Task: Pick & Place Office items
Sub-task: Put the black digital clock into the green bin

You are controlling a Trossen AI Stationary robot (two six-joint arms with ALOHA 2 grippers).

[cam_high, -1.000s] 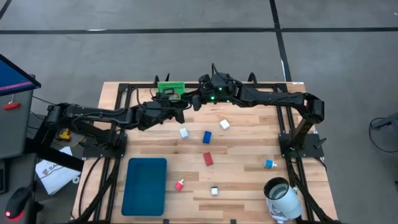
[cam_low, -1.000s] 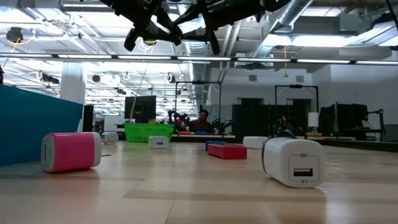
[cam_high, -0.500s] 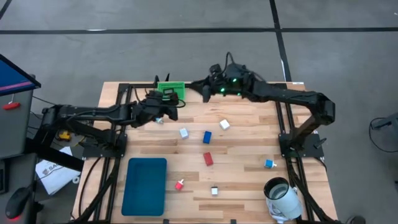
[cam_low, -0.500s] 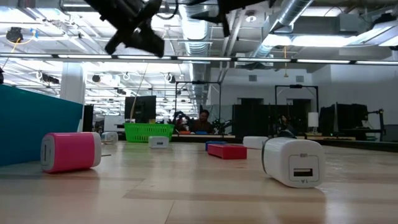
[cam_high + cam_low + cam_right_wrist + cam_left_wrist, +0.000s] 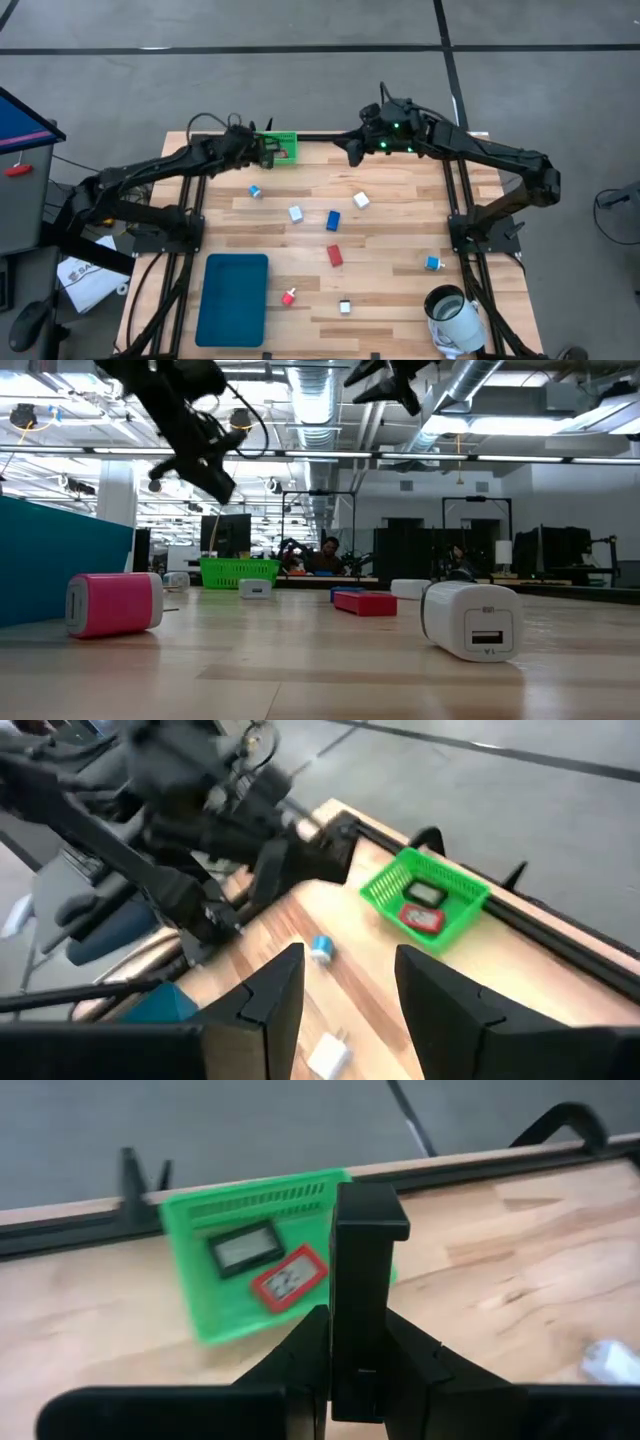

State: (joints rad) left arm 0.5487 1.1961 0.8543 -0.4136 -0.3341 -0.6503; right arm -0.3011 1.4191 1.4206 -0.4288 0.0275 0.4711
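My left gripper (image 5: 264, 152) (image 5: 358, 1325) hangs above the table beside the green bin (image 5: 280, 148) (image 5: 270, 1275), shut on a black oblong block (image 5: 366, 1250). Two flat framed items, one black and one red, lie in the bin. My right gripper (image 5: 352, 154) (image 5: 345, 970) hangs open and holds nothing, high over the table's far middle. Loose office items lie flat on the wood: a cyan bit (image 5: 255, 190), a white bit (image 5: 296, 213), a blue block (image 5: 333, 220), a red block (image 5: 334, 255) and a pink-red bit (image 5: 288, 297). My left gripper pinches the black block's lower part (image 5: 358, 1355) between its two fingers (image 5: 300, 1350), one on each long side. The block's free end sticks out past the fingertips, in line with the fingers. It is lifted clear of the table, short of the bin.
A teal tray (image 5: 232, 298) lies at the near left. A white mug-like cylinder (image 5: 455, 318) lies at the near right corner. More bits lie on the right half: white (image 5: 361, 200), cyan (image 5: 432, 263), white (image 5: 344, 306). Black frame rails run along the table's edges.
My left gripper has swung away from the table's middle toward the far left, up to the green bin, carrying the black block. My right gripper has risen and drawn back toward the far right, away from the left gripper.
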